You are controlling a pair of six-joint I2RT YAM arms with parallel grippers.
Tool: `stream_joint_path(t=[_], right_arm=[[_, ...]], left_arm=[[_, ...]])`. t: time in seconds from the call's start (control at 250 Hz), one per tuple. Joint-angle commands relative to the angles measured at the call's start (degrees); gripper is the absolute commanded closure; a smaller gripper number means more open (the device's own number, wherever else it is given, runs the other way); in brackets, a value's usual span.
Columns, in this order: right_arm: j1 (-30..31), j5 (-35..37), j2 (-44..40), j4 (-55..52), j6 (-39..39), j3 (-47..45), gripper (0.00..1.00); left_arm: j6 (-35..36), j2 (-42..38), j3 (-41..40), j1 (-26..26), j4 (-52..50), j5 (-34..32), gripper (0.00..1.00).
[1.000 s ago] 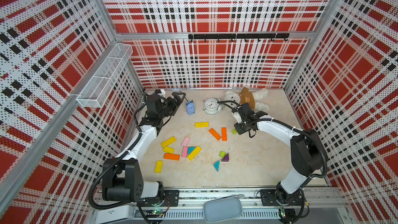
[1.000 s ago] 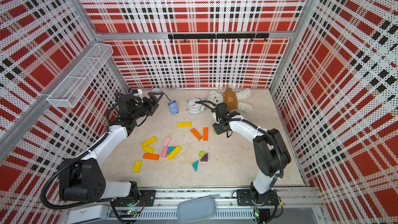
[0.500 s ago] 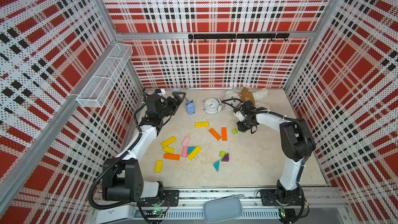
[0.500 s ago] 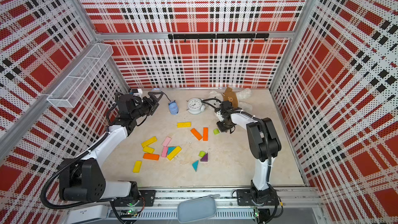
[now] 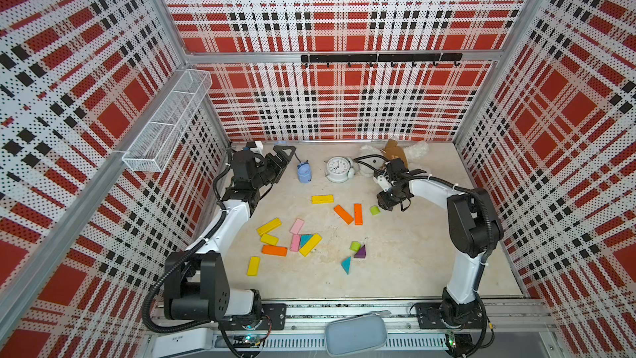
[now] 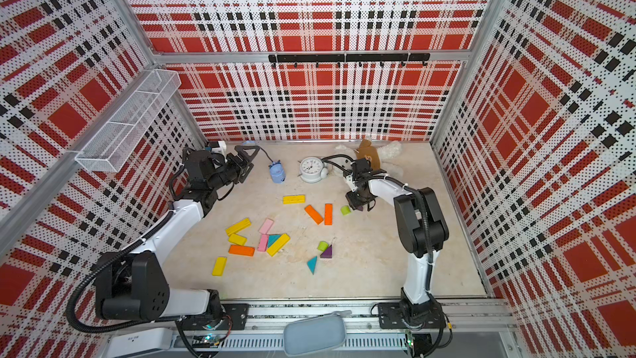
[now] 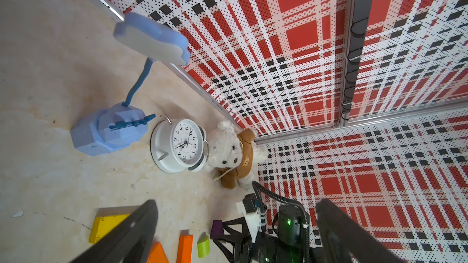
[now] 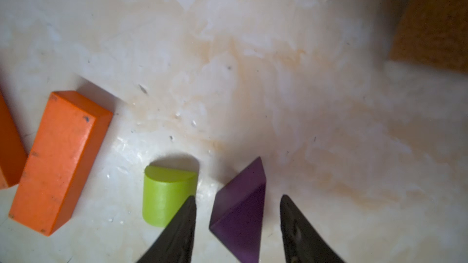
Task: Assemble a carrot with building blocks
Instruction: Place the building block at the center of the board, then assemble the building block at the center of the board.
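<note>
Evidently your right gripper [image 8: 238, 196] is closing its jaws around the purple triangle [image 8: 243, 206], which rests on the table [image 8: 253, 84] beside the green stub [image 8: 164, 193], near the orange bar [image 8: 60, 158]. Grasp looks under way; keep closing. Left gripper [image 5: 283, 156] idles wide open, empty.

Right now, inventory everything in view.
yellow bars: five, yellow, one mid-table, four clustered near the left arm
orange bars: three, orange, two mid-table, one in that cluster
pink bars: two, pink, that cluster
teal triangles: two, teal, one clustered, one nearer the front
purple triangles: two, purple, one straddled by the right gripper, one near the front
lime-green stubs: two, lime-green, beside the purple triangles
alarm clock: one, white, back
teddy bear: one, white, back
desk lamp: one, blue, back
wire basket: one, white, side wall
hook rail: one, black, back wall
left gripper: one, black, open, near the lamp
right gripper: one, black, open, around that triangle
</note>
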Motion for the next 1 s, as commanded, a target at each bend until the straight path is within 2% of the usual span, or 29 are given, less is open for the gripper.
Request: stream_joint_path(t=[0.0, 0.208, 0.452, 0.845, 1.001], right_arm=[[0.0, 1.8, -6.0, 2.9, 4.8, -4.8, 0.48], [0.0, 0.1, -9.1, 3.8, 8.6, -9.6, 0.48], [-0.2, 6.2, -5.2, 1.8, 10.2, -7.4, 0.5], [-1.8, 8.1, -1.6, 0.3, 11.0, -2.8, 0.51], [-1.8, 7.9, -2.1, -0.2, 10.7, -3.8, 0.51]], left_arm=[[-1.1, 0.4, -0.8, -0.2, 2.4, 1.1, 0.0], [-0.8, 0.2, -0.9, -0.6, 2.5, 1.0, 0.01], [0.1, 0.7, -0.5, -2.0, 2.5, 1.3, 0.01], [-0.2, 1.5, -0.3, -1.6, 2.5, 1.9, 0.01], [-0.3, 1.6, -0.3, -1.7, 2.5, 2.0, 0.01]])
